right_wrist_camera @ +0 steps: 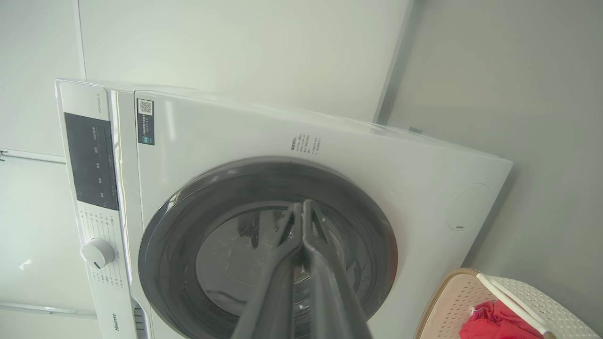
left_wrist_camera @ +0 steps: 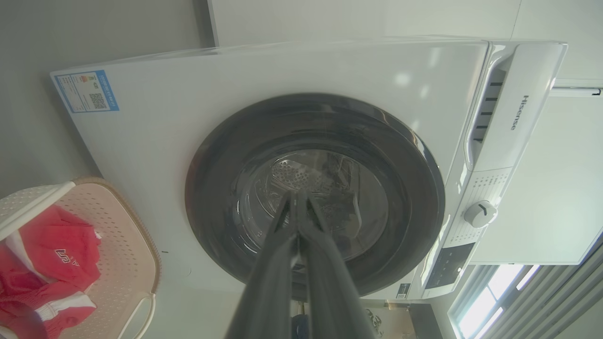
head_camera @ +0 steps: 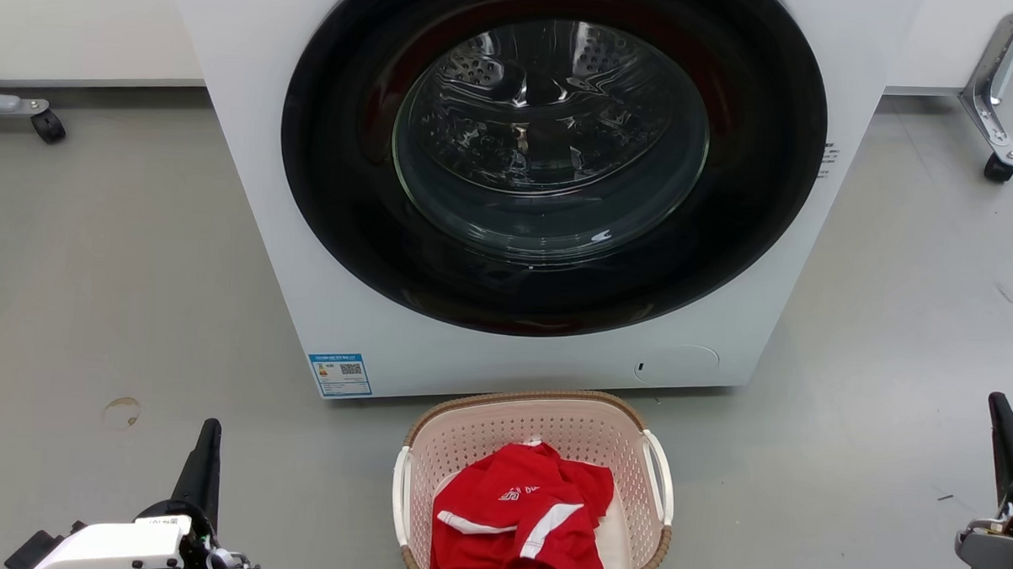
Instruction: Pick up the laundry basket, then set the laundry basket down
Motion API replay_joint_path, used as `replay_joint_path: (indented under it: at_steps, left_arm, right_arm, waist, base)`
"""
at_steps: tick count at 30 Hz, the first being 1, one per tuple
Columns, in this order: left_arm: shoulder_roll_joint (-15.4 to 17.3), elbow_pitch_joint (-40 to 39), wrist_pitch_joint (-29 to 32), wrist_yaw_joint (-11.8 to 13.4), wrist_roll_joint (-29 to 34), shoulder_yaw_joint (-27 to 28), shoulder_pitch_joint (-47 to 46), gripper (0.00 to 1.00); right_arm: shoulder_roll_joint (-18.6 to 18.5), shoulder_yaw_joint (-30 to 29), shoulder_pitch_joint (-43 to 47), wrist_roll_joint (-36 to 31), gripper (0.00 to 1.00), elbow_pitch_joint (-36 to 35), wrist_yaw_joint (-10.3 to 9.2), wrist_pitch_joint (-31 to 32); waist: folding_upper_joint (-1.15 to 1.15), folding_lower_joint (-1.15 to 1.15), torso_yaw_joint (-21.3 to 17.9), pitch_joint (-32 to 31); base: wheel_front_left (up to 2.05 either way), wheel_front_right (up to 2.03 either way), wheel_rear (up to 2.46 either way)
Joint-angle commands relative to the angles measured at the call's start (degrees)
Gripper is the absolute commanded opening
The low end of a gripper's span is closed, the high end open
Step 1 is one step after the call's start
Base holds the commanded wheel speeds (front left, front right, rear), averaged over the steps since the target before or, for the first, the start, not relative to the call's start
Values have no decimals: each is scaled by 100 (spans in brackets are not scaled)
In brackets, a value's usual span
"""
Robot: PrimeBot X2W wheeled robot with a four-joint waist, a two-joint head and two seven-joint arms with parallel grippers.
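Observation:
The laundry basket (head_camera: 543, 429), pale pink-beige with a brown woven rim and white loop handles, stands on the floor right before the washing machine, at bottom centre of the head view. Red and white clothing (head_camera: 519, 521) lies inside it. The basket (left_wrist_camera: 120, 245) also shows at lower left of the left wrist view, and the basket (right_wrist_camera: 452, 306) at lower right of the right wrist view. My left gripper (head_camera: 209, 442) is off to the basket's left, shut and holding nothing. My right gripper (head_camera: 1001, 415) is far to its right, also shut and holding nothing. Both are well apart from the handles.
The big white washing machine (head_camera: 288, 252) with its round dark glass door shut stands just behind the basket. Grey floor (head_camera: 93, 304) spreads on both sides. Caster wheels of frames stand at back left (head_camera: 49, 125) and back right (head_camera: 999, 167).

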Motion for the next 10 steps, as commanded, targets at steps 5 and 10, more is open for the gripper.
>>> replay_joint_path:
  at_steps: [5, 10]
  left_arm:
    - [45, -131, 34, -60, -3, 190, -296, 0]
    - [44, -131, 35, -60, -2, 191, -296, 0]
  right_arm:
    - [-143, 73, -277, 0, 0, -154, 28, 39]
    - [-142, 72, -277, -1, 0, -154, 28, 40]
  waist:
    - [0, 0, 0, 0]
    - [0, 0, 0, 0]
  base:
    - [0, 0, 0]
    - [0, 0, 0]
